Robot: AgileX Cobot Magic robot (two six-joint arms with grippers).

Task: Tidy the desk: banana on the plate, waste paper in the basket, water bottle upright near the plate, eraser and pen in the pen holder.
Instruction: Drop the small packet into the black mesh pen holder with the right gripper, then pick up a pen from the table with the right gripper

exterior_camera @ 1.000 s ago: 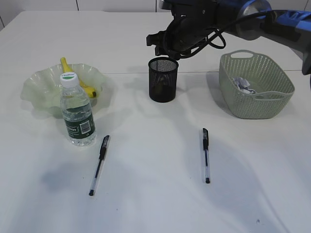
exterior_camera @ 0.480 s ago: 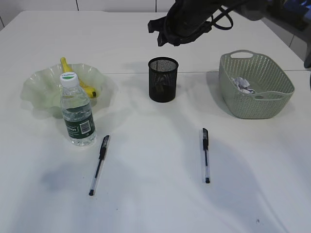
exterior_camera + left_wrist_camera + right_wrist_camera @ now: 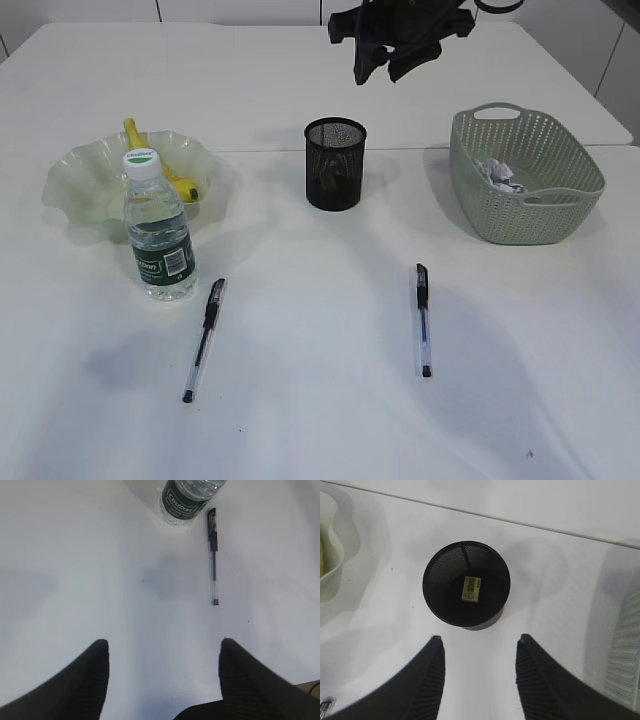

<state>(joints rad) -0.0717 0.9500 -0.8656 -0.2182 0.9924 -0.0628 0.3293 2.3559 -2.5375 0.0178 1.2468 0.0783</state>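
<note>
Nearest to the camera lay the two pens, flat on the table (image 3: 320, 430) and well apart. The left pen (image 3: 204, 340) pointed its capped end toward the water bottle (image 3: 158, 226); my left wrist camera showed it just beside the bottle's base. The right pen (image 3: 422, 319) lay in the open between the pen holder (image 3: 335, 163) and the front edge. Neither was in the holder, so I judged both were left to do.

My left claw (image 3: 162, 650) hung empty above bare table, its fingers spread wide with nothing between them.

Further back, the water bottle stood upright, cap on, just in front of the plate (image 3: 80, 170) and close to its rim. That part looked done. The banana (image 3: 165, 172) lay in the plate behind it, also done.

At the middle, the pen holder stood upright. From my right wrist camera I looked straight down into it and saw the eraser (image 3: 471, 589) lying flat on its bottom, so that item was in. To the right, the basket (image 3: 560, 215) held the waste paper (image 3: 500, 175), crumpled against its inner wall.

Farthest off and highest, my right claw (image 3: 390, 62) hung in the air above and behind the holder, touching nothing. Its fingers (image 3: 431, 675) stood well apart and held nothing.

By my reckoning, only the pens stood between me and a tidy desk.
</note>
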